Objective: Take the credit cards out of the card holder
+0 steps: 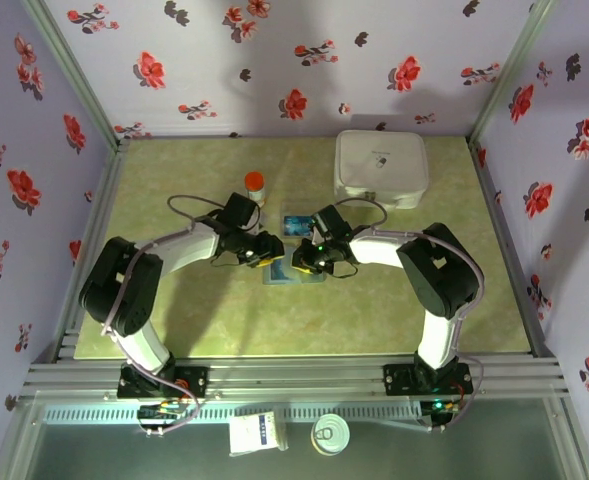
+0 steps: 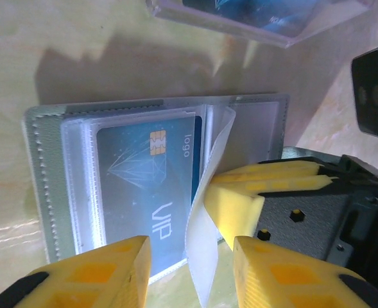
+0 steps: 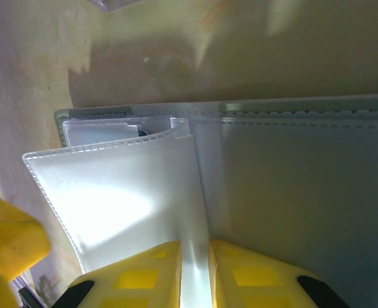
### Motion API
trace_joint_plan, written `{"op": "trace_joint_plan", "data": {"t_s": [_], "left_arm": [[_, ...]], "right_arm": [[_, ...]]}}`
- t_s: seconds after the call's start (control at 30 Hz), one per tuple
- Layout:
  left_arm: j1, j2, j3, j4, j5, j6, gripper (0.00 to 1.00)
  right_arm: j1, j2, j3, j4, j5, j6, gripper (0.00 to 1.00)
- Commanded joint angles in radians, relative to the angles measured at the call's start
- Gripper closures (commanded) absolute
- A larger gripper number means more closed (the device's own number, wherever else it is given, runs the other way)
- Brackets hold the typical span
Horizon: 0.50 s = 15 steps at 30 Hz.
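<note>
The grey-blue card holder [image 2: 44, 186] [image 1: 296, 279] lies open on the table between both grippers. A blue credit card [image 2: 147, 186] marked VIP sits in a clear pocket on its left panel. My right gripper [image 3: 195, 276] [image 1: 304, 258] is shut on a clear sleeve leaf [image 3: 124, 199] of the holder and holds it lifted; its yellow finger [image 2: 240, 192] shows beside the leaf. My left gripper [image 2: 190, 256] [image 1: 266, 250] stands open, the leaf's edge hanging loose between its fingers. Another blue card [image 1: 295, 225] [image 2: 253, 13] lies just beyond the holder with clear plastic around it.
An orange-capped bottle [image 1: 255, 184] stands behind the left gripper. A white zip case [image 1: 380, 168] sits at the back right. Floral walls close in the table on three sides.
</note>
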<state>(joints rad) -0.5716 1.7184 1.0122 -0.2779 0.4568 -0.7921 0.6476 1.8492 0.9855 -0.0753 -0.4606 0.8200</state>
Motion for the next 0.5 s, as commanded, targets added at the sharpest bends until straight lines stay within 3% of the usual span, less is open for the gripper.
{"op": "trace_joint_plan", "data": {"t_s": [0.0, 0.27, 0.47], "left_arm": [[-0.015, 0.041, 0.039, 0.015, 0.028, -0.02, 0.62], [-0.041, 0.092, 0.07, 0.043, 0.04, -0.041, 0.7], [-0.05, 0.078, 0.083, 0.044, 0.034, -0.054, 0.7]], "right_arm": [[-0.006, -0.02, -0.018, 0.004, -0.012, -0.004, 0.8], [-0.007, -0.048, -0.021, 0.002, -0.015, -0.002, 0.79], [-0.026, -0.135, -0.025, -0.057, 0.027, -0.029, 0.75]]}}
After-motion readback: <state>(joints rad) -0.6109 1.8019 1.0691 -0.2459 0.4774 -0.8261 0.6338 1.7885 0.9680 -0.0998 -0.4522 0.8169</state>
